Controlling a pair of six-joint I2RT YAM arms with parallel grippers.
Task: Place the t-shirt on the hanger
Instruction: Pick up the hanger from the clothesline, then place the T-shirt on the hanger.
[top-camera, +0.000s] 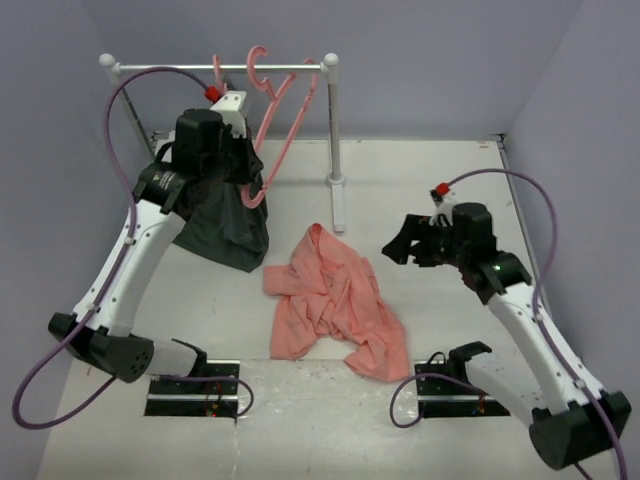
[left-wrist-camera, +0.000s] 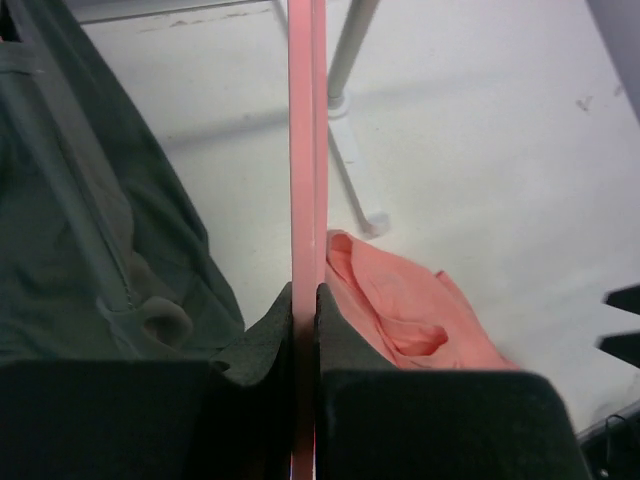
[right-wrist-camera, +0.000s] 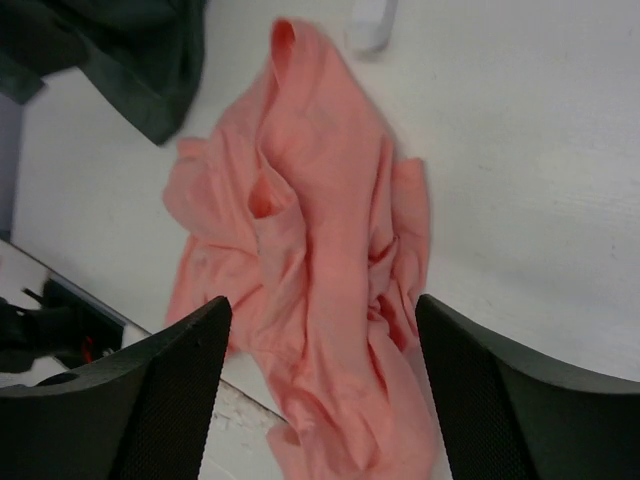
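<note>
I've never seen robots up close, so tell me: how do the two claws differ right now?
The left claw is shut on the thin pink hanger; the right claw is open, holding nothing. The left claw is up beside the dark hanging garment; the right claw faces the crumpled salmon t-shirt on the table. Both have black fingers.
</note>
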